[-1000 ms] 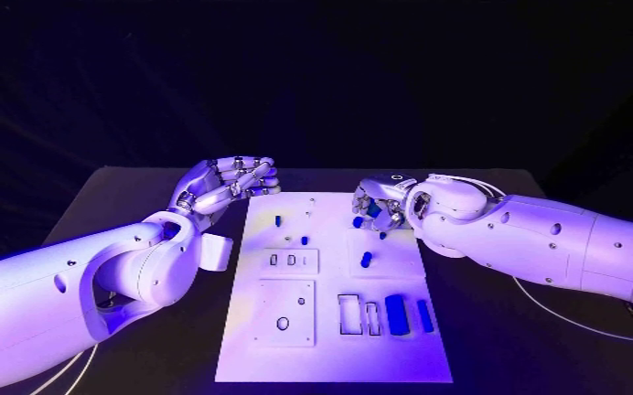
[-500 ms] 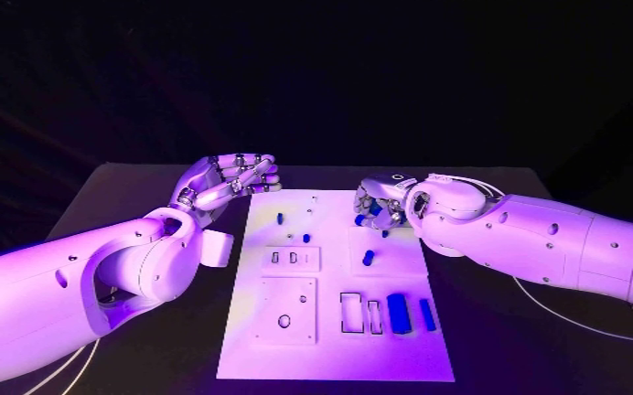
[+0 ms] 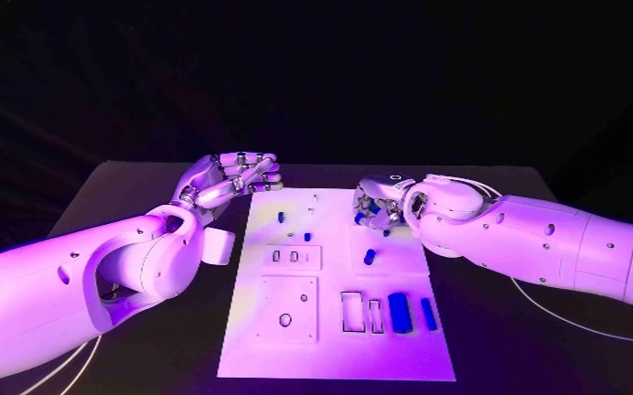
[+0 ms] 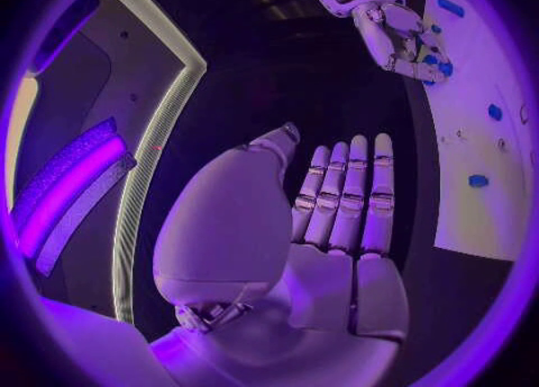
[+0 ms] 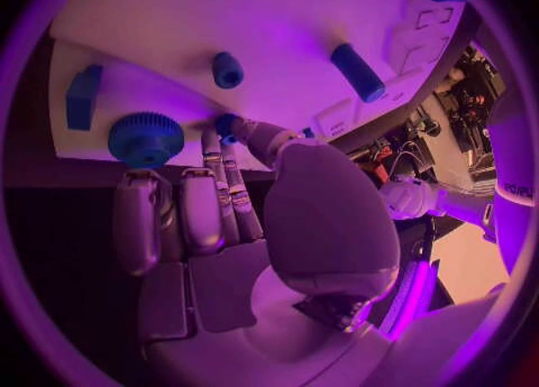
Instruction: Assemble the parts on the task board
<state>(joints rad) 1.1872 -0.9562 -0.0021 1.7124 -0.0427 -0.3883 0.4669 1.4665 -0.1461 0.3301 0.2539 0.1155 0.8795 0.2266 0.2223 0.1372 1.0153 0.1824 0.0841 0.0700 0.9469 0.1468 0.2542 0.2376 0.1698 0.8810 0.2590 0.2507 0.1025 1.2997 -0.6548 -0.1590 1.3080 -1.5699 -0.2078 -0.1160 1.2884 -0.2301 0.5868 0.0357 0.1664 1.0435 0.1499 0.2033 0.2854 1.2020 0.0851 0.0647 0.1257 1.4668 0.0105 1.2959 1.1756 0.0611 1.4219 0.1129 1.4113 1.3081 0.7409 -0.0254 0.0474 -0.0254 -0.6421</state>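
Note:
The white task board (image 3: 337, 345) lies in the middle of the black table. My right hand (image 3: 379, 205) hovers over the board's far right part, its fingers curled in. There its thumb and a fingertip pinch a small blue part (image 5: 227, 124). Close by it on the board lie a blue gear (image 5: 146, 138), a blue block (image 5: 82, 97), a short peg (image 5: 228, 69) and a blue cylinder (image 3: 370, 255). My left hand (image 3: 233, 178) stays beside the board's far left corner, fingers straight and together, holding nothing (image 4: 342, 198).
Two long blue blocks (image 3: 400, 313) (image 3: 429, 314) stand beside empty slots at the board's near right. A small peg (image 3: 280, 218) and another blue piece (image 3: 307, 237) sit at the far left. Bare black table (image 3: 145, 189) surrounds the board.

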